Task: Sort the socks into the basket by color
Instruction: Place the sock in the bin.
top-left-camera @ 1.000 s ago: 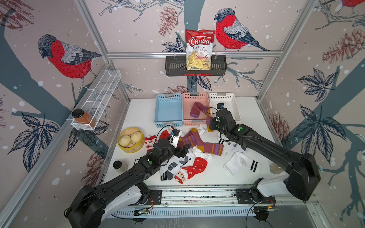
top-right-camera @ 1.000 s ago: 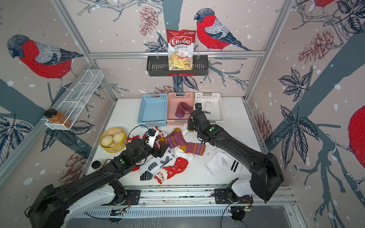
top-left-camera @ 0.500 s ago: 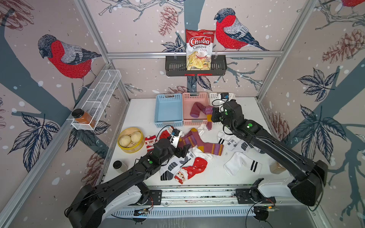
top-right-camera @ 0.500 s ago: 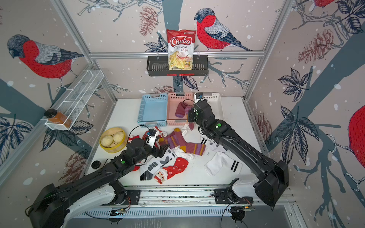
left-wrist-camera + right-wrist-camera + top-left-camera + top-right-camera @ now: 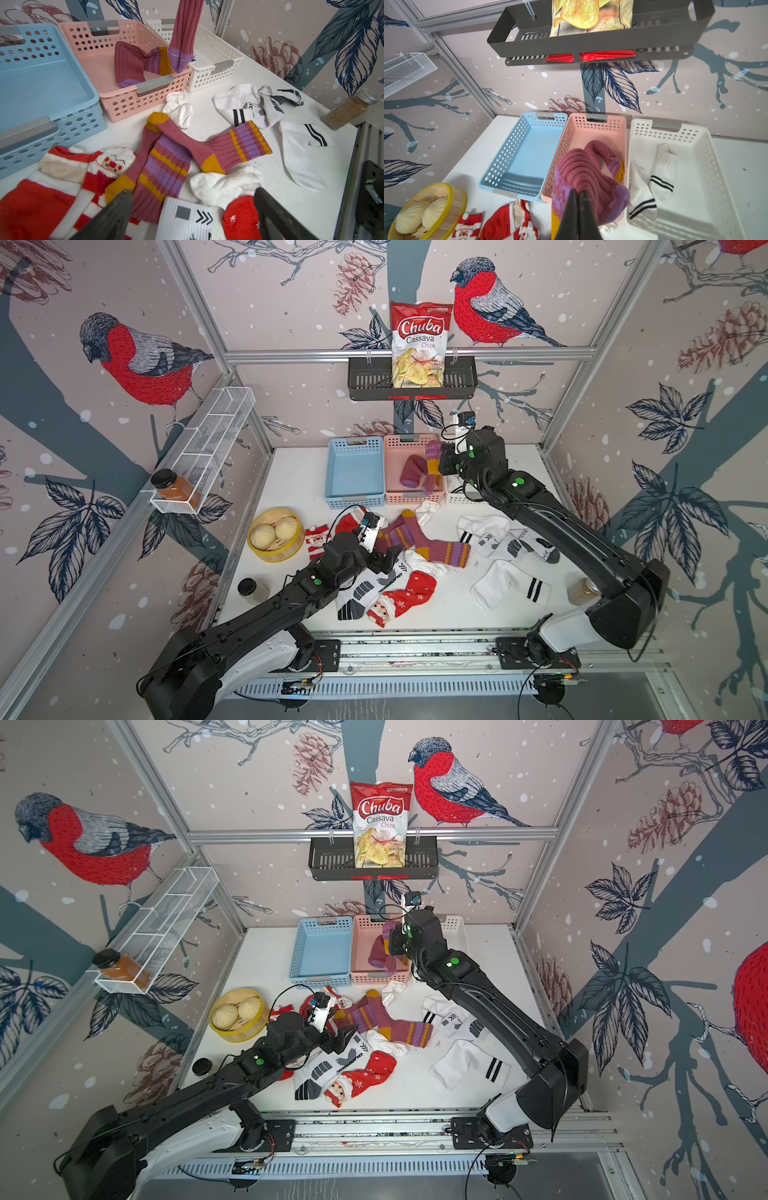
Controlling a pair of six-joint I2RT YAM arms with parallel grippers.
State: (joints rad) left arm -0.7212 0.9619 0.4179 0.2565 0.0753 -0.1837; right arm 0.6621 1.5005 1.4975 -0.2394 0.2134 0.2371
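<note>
My right gripper point(image 5: 578, 192) is shut on a maroon-purple sock point(image 5: 583, 172) with a mustard patch. The sock hangs over the pink basket point(image 5: 411, 499), and its toe reaches down to the rim in the left wrist view. Another maroon sock point(image 5: 409, 470) lies inside that basket. The blue basket point(image 5: 355, 502) holds nothing, and the white basket point(image 5: 664, 133) holds two white socks with black stripes point(image 5: 654, 187). My left gripper point(image 5: 192, 190) hovers open, holding nothing, low over the sock pile: maroon striped socks point(image 5: 419, 539), a red Santa sock point(image 5: 399, 599) and white socks point(image 5: 503, 589).
A yellow steamer with buns point(image 5: 274, 533) stands left of the pile, with a dark-lidded jar point(image 5: 251, 591) in front of it. A spice jar point(image 5: 349, 110) stands at the table's right edge. A black wall shelf with a chips bag point(image 5: 417, 344) hangs above the baskets.
My right gripper has lifted the maroon sock off the table and carried it back over the pink basket. The left arm has hardly moved.
</note>
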